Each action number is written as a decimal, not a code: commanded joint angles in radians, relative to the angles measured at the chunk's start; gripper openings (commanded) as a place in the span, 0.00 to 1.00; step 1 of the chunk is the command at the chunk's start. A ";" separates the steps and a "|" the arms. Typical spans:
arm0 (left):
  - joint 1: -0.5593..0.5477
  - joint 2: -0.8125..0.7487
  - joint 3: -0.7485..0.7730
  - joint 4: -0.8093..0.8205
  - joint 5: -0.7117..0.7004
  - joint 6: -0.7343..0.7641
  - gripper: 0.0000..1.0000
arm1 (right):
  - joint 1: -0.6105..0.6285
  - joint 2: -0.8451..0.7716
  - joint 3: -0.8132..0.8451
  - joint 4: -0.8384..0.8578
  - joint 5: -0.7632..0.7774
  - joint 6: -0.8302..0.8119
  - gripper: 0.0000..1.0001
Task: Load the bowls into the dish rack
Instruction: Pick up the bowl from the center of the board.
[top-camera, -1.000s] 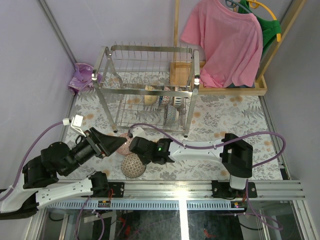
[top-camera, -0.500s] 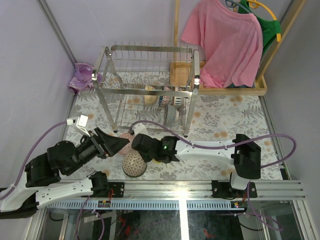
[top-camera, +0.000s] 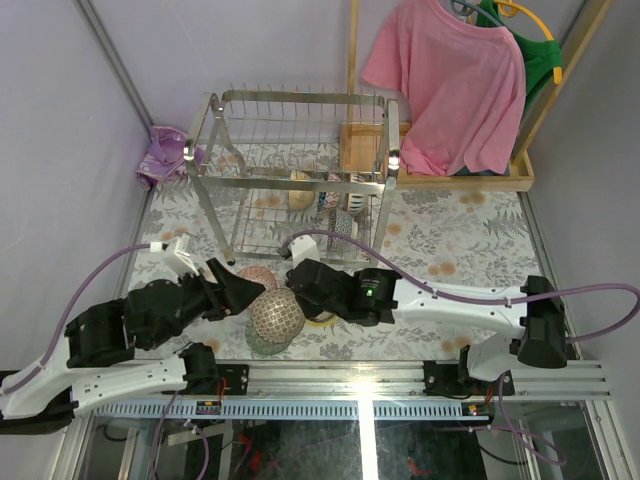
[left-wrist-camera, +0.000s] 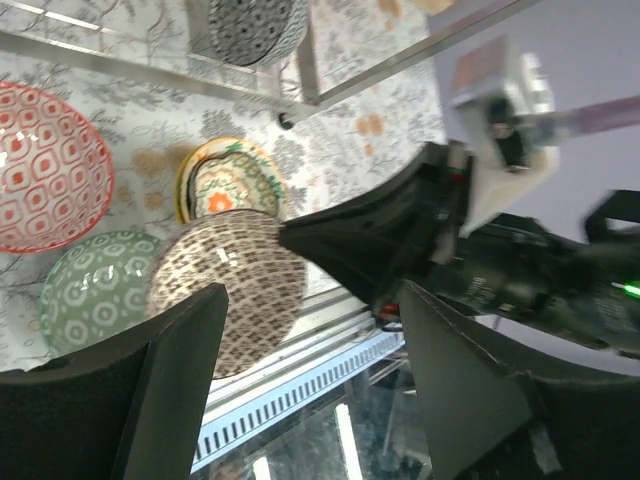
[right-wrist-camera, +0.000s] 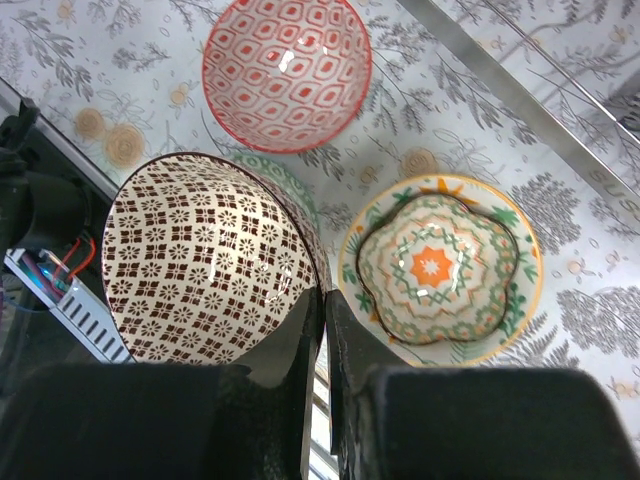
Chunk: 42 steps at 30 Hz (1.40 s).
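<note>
Brown bowl (right-wrist-camera: 200, 260), tilted and seemingly lifted, hangs in front of the rack (top-camera: 300, 182), left of its middle. Right gripper (right-wrist-camera: 322, 300) is pinched on the bowl's rim alone. Left gripper (top-camera: 250, 293), fingers spread and holding nothing, hovers in front of the rack too, further left. A green bowl (left-wrist-camera: 95, 292) lies underneath. Likely risks: the thin rim grip lets the bowl swivel or drop onto the green bowl; it clips the rack going in; the arms collide.

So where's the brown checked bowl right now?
The brown checked bowl is left of centre in the top view, rim pinched by the right gripper, over the green bowl.
</note>
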 joint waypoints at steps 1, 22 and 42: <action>-0.006 0.115 -0.021 -0.082 -0.050 -0.046 0.68 | -0.007 -0.102 -0.013 0.004 0.036 -0.008 0.00; -0.006 0.265 -0.160 -0.009 0.006 -0.033 0.49 | -0.026 -0.226 -0.083 0.036 -0.009 -0.005 0.00; -0.006 0.255 -0.225 0.086 -0.026 -0.064 0.00 | -0.029 -0.136 -0.064 0.065 -0.037 0.008 0.06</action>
